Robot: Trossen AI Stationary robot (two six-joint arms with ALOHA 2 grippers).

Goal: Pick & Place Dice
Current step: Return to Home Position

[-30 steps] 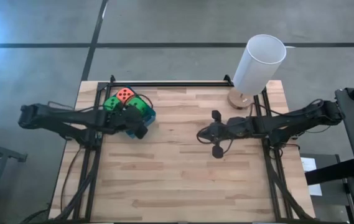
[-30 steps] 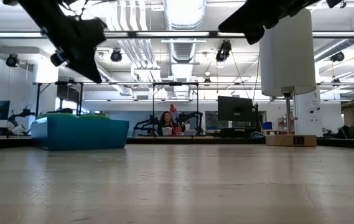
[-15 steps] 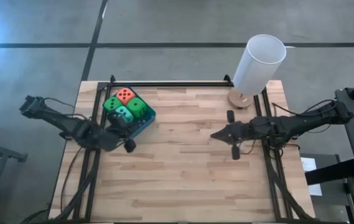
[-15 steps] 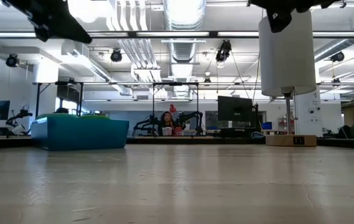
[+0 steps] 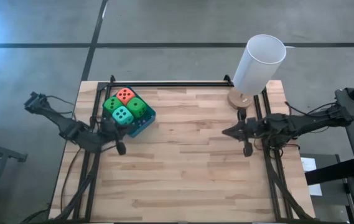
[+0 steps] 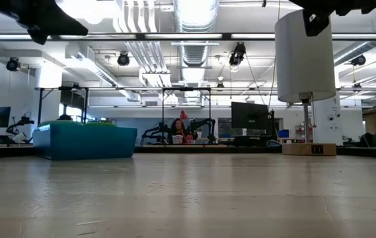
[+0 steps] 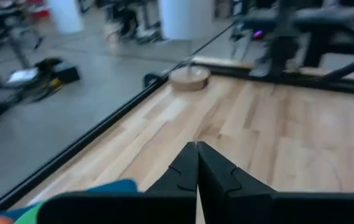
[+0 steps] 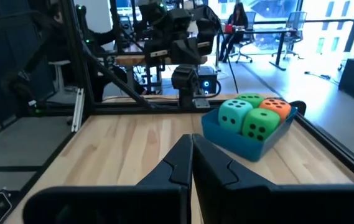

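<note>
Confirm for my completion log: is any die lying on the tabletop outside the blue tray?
No, all four dice sit inside the blue tray, none on the tabletop.

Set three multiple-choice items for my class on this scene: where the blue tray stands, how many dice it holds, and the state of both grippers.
1. Where on the light wooden table is the blue plastic tray?
A) corner on the left arm's side
B) centre
C) corner on the right arm's side
2. How many small soft pipped dice lie in it?
A) two
B) four
C) six
3. The left gripper and right gripper are:
A) both open
B) both shut, empty
C) each holding a die
Key: 1A, the high view shows it by the left arm; 2B, one orange-red, two green, one teal; 3B, wrist views show fingers together, nothing between.
</note>
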